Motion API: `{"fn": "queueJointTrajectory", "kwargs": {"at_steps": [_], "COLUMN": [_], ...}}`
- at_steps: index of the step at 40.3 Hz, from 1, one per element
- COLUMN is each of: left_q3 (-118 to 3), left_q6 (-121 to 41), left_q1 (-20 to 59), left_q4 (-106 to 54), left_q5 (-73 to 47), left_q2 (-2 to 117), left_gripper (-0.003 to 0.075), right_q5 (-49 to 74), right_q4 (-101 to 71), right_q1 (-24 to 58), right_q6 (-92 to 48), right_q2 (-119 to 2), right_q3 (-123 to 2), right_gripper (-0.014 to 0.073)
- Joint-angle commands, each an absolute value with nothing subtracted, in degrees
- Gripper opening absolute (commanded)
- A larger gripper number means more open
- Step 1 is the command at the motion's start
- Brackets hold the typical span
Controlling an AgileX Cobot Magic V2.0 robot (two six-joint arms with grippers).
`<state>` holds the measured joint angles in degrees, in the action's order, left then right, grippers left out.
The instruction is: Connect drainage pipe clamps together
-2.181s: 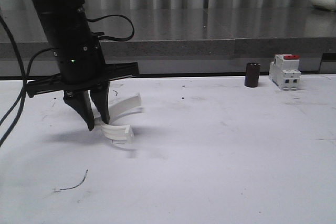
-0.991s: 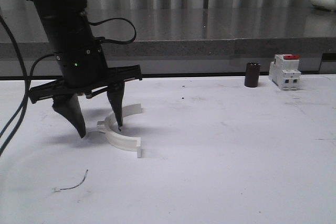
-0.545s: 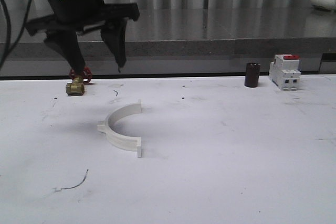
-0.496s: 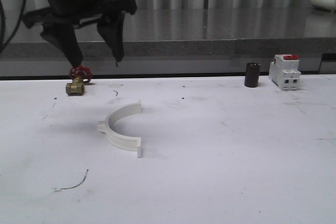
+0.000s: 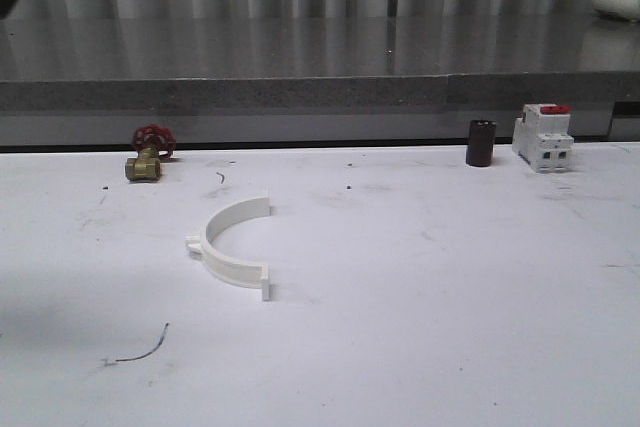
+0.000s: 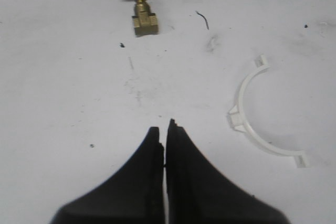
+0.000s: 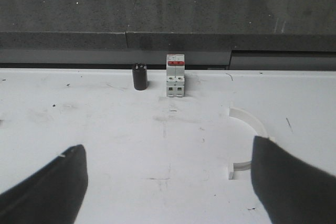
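- Left wrist view: left gripper point(image 6: 164, 129) hangs above the bare worktop point(image 6: 63, 93), black fingers point(image 6: 181, 150) pressed together, only a hairline seam between the tips, nothing held.
- Fingers point toward the brass valve point(image 6: 143, 17) with red handwheel, which lies well apart from the tips.
- Drainage pipe clamps point(image 6: 252, 116) lie flat on the worktop off to one side of the fingers, apart from them; they read as one white arc with flat end tabs and a small outer lug at mid-arc. Cannot tell whether it is one half-ring or two stacked.
- Right wrist view: right gripper point(image 7: 168, 177) has fingers point(image 7: 47, 184) spread wide, one at each lower corner, empty worktop between them.
- The white arc point(image 7: 247, 145) sits just beside one finger; contact cannot be judged.
- Beyond the fingers, near the worktop's far edge: a dark cylinder point(image 7: 139, 77) standing upright, just beside a white breaker point(image 7: 175, 82) with red top.
- Front view: clamp arc point(image 5: 232, 245) lies left of centre, opening to the right; valve point(image 5: 147, 153) behind it at far left; cylinder point(image 5: 481, 142) and breaker point(image 5: 542, 137) at far right.
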<state>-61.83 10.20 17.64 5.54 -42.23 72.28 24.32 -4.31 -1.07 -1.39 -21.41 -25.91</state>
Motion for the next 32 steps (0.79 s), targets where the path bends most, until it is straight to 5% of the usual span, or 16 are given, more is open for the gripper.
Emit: {"fn": "queueJointTrajectory", "kwargs": {"at_steps": [1,21,32], "left_q3": [-58.0,-26.0,-18.0], "left_q6": [10.1,10.1,10.1], "left_q1": [17.2,17.2,17.2], "left_q4": [8.7,11.1,15.6], "left_q5": [-36.2,-14.5,-6.7], "left_q2": [63.9,26.1,11.2], "left_gripper": [-0.0020,-0.0020,-0.0020], "right_q5": [20.1,20.1,20.1], "right_q4": [-3.9,-3.9,-3.9], "right_q1": [-1.4,-1.4,-1.4], "right_q6": [-1.7,-1.7,-1.7], "right_q2": [-22.2,-22.2,-22.2], "right_q3": [-28.0,-28.0,-28.0], "right_gripper": [0.0650,0.0650,0.0650]}}
